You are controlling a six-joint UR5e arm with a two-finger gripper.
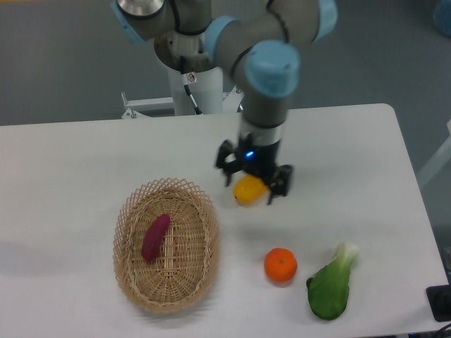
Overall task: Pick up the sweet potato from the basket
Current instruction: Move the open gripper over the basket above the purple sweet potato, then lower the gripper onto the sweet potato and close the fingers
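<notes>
The sweet potato (156, 237), slim and magenta-purple, lies inside the oval wicker basket (134, 282) at the front left of the table. My gripper (251, 189) hangs to the right of the basket, well apart from it. Its jaws stand spread wide, with its dark fingers (226, 169) showing in the picture on either side of a plump yellow fruit (248, 190) on the table. I cannot tell how high they are above it, or whether the fingers touch the fruit. Nothing is lifted.
A round orange (280, 265) and a green leafy vegetable (331, 289) lie at the front right. The arm's base stands at the table's far edge. A dark object (440, 303) shows at the right border.
</notes>
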